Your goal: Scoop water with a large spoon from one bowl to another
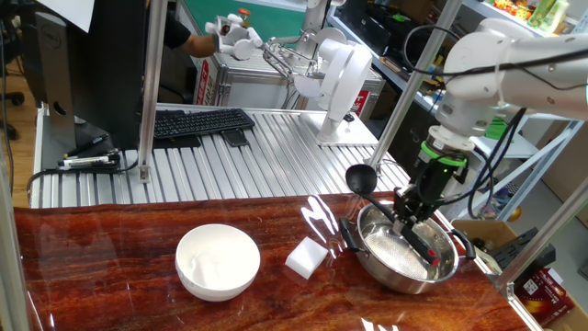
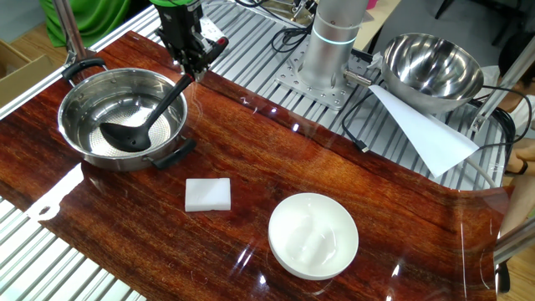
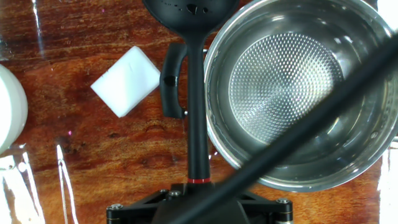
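My gripper (image 1: 407, 213) (image 2: 191, 73) (image 3: 198, 186) is shut partway along the large spoon's handle, short of its red-marked end. The spoon, a black ladle (image 1: 361, 179) (image 2: 125, 135) (image 3: 196, 93), is held tilted, its cup raised near the steel bowl's rim above one black side handle. Whether the cup holds water I cannot tell. The steel bowl (image 1: 443, 268) (image 2: 79, 146) (image 3: 292, 165) carries a faint sheen of water (image 3: 364, 134). The white bowl (image 1: 218, 262) (image 2: 313, 236) (image 3: 9, 106) stands apart on the wooden table.
A white block (image 1: 307, 256) (image 2: 208, 194) (image 3: 126, 81) lies between the two bowls. A second steel bowl (image 2: 433, 71) and a white sheet (image 2: 422, 134) sit beside the arm's base (image 2: 333, 50). A keyboard (image 1: 197, 122) lies on the ribbed surface. A blurred black bar (image 3: 311, 118) crosses the hand view.
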